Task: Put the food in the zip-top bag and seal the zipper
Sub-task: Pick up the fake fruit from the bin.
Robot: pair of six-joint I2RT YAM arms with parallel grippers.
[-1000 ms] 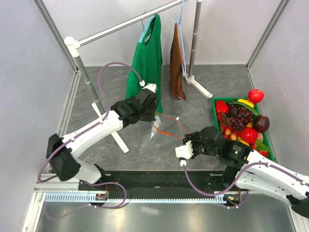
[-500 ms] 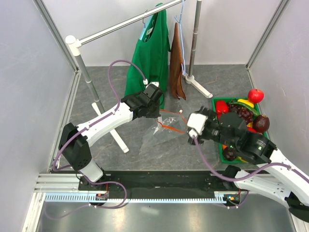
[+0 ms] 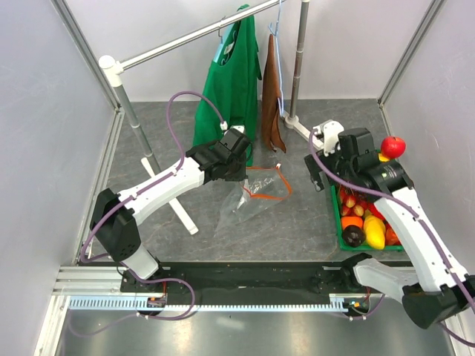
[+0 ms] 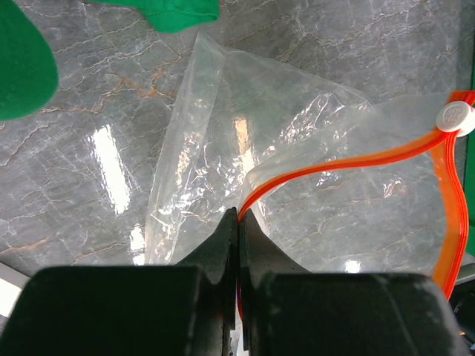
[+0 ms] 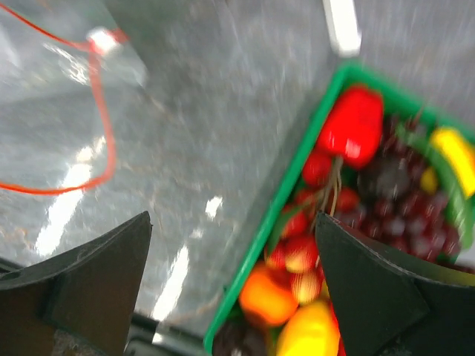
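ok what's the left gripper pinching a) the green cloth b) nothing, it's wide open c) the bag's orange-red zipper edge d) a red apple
C: in the left wrist view the left gripper has its fingers closed together on the zipper at the mouth of the clear zip-top bag.

Bare table (image 3: 304, 215) separates zip-top bag (image 3: 256, 194) from tray (image 3: 335, 219); green cloth (image 3: 226, 96) hangs just behind it.
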